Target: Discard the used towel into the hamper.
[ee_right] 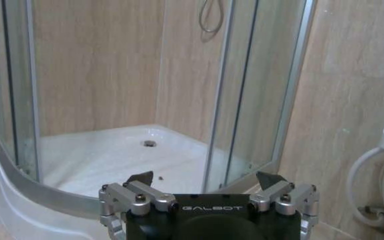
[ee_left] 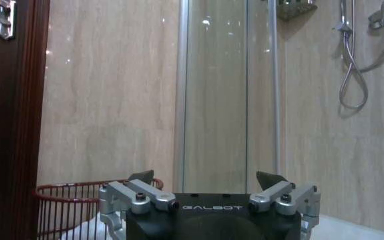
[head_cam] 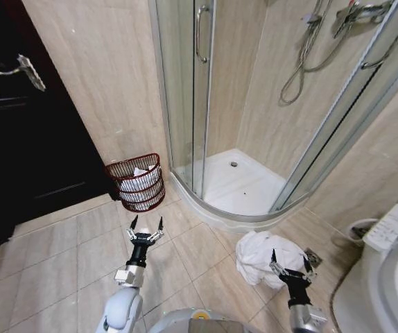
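One hamper [head_cam: 138,182] on the floor [head_cam: 60,257] by the wall, one white towel [head_cam: 261,255] on the floor before the shower tray, two claws, left claw [head_cam: 146,227] and right claw [head_cam: 291,266], one shower cabin [head_cam: 254,104], one dark door [head_cam: 19,125], one toilet [head_cam: 393,277]

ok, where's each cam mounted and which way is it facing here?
Head view: on the head, looking down at the tiled floor; both arms show, left gripper open near the round reddish-brown wicker hamper, right gripper open over the crumpled white towel.
Left wrist view: behind the left gripper, level, facing wall and hamper.
Right wrist view: behind the right gripper, facing the white shower tray.
Shared: glass shower enclosure.
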Tool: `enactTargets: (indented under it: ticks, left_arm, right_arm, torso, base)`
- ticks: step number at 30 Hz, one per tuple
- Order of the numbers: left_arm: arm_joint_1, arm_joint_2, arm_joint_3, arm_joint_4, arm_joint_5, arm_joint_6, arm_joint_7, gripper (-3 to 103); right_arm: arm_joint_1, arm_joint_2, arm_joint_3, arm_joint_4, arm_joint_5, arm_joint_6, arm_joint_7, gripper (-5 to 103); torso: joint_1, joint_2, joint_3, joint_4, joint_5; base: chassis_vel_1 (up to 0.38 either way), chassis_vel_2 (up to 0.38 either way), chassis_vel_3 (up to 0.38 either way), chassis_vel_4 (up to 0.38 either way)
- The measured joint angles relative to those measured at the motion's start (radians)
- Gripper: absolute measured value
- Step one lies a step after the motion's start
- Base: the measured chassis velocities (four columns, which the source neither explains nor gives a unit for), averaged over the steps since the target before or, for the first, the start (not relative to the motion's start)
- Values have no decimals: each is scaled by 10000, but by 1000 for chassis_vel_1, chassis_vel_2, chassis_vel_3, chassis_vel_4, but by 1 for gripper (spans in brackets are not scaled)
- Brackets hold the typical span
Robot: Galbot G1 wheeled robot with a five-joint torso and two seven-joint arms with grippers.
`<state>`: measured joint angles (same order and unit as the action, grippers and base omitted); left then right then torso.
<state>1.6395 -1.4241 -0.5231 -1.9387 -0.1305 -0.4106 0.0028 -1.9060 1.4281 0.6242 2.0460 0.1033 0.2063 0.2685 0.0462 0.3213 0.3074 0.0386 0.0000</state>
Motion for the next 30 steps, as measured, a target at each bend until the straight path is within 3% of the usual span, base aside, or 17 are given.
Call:
enactTargets:
  ticks: [12, 15, 18, 19, 22, 27, 30]
  left_arm:
    - [26, -40, 30, -113, 21, -3, 1, 100]
    - [32, -43, 33, -134, 26, -3, 1, 100]
    - [38, -40, 38, -182, 28, -3, 2, 100]
    - [38, -40, 38, -182, 28, -3, 2, 100]
    - [40, -28, 36, -232, 27, 13, 3, 100]
    - [76, 18, 13, -234, 4, 26, 2, 100]
    - [84, 49, 5, -184, 1, 29, 2, 100]
  right_arm:
    - [41, 44, -95, -122, 185, 495, 340, 100]
    - [172, -2, -19, -371, 556, 122, 354, 100]
    - [601, -320, 152, -1299, 1862, -1104, -25, 100]
    - [601, -320, 152, -1299, 1862, -1104, -25, 100]
    - [1310, -650, 502, -2742, 2880, -2555, -905, 100]
    - [2629, -941, 806, -4492, 2957, -3446, -1923, 100]
    - [3188, -1029, 849, -5056, 2629, -3504, -2353, 100]
  torso:
    - [18, 36, 30, -1, 0]
    - [24, 43, 35, 2, 0]
    - [27, 56, 40, 1, 3]
    - [27, 56, 40, 1, 3]
    - [25, 67, 42, -1, 4]
    - [25, 76, 47, 1, 4]
    - [30, 79, 50, 1, 0]
  base:
    - [-136, 130, 129, -112]
    - [-174, 151, 173, -158]
    - [-78, 96, 70, -31]
    - [-56, 37, 16, -15]
    - [3, 0, -69, -7]
    - [36, -25, -41, 5]
    - [0, 0, 0, 0]
